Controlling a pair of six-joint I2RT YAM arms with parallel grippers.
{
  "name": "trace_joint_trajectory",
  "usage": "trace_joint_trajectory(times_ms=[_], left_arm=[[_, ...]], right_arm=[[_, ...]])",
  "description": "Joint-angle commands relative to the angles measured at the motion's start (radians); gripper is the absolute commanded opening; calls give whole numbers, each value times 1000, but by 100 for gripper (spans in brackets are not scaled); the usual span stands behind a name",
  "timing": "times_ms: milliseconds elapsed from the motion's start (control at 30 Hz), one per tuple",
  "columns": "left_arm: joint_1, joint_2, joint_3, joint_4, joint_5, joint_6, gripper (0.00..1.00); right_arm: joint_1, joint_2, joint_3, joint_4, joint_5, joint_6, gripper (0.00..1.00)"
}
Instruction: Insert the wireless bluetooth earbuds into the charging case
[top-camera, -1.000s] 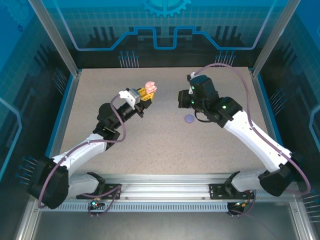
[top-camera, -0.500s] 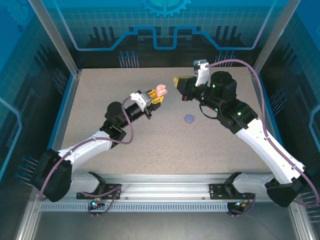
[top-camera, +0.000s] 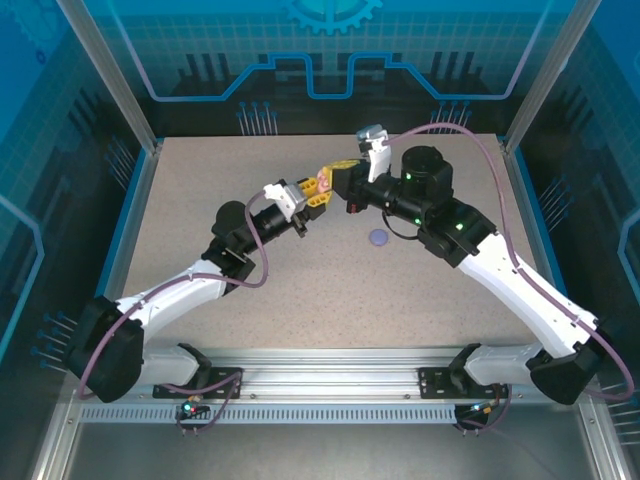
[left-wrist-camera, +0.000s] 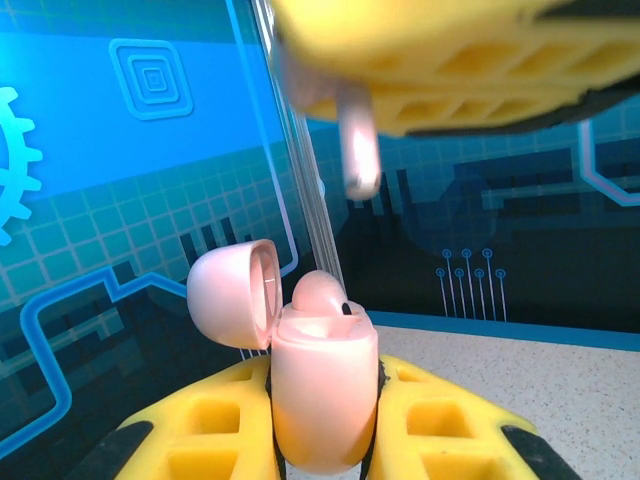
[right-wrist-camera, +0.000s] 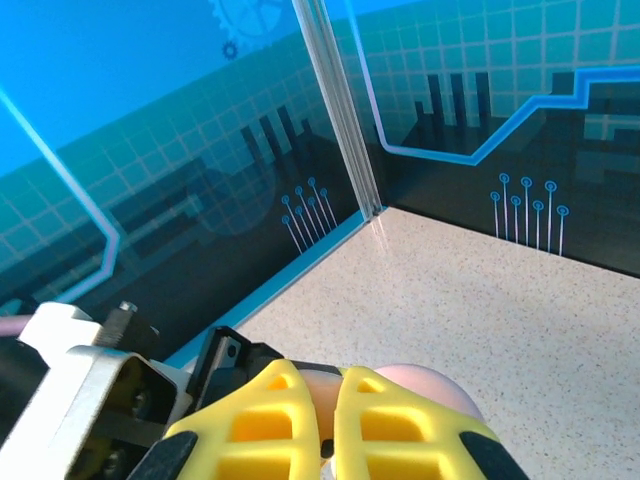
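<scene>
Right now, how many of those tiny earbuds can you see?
2. One pink earbud hangs from the right jaws, above the open pink case; a second earbud sits in that case. Others may be hidden.

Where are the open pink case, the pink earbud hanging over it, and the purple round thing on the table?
pink case (left-wrist-camera: 322, 400), left wrist view, on its rounded body.
pink earbud (left-wrist-camera: 358, 150), left wrist view, on its hanging stem.
purple round thing (top-camera: 378, 238), top external view, on its middle.
</scene>
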Motion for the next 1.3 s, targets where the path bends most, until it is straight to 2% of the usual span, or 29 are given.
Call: trace_joint_trajectory(times_ms=[0,333,1267], left_arm=[[-8,6,28,21,9,15,0],[-8,7,26,24,8,9,0],[-13,7,47,8,6,10,0]], right_arm=[[19,10,-18,17,33,-52,6],[12,6,-45,15,85,-68,6],[-22,9,-83,14,69,-80,3]])
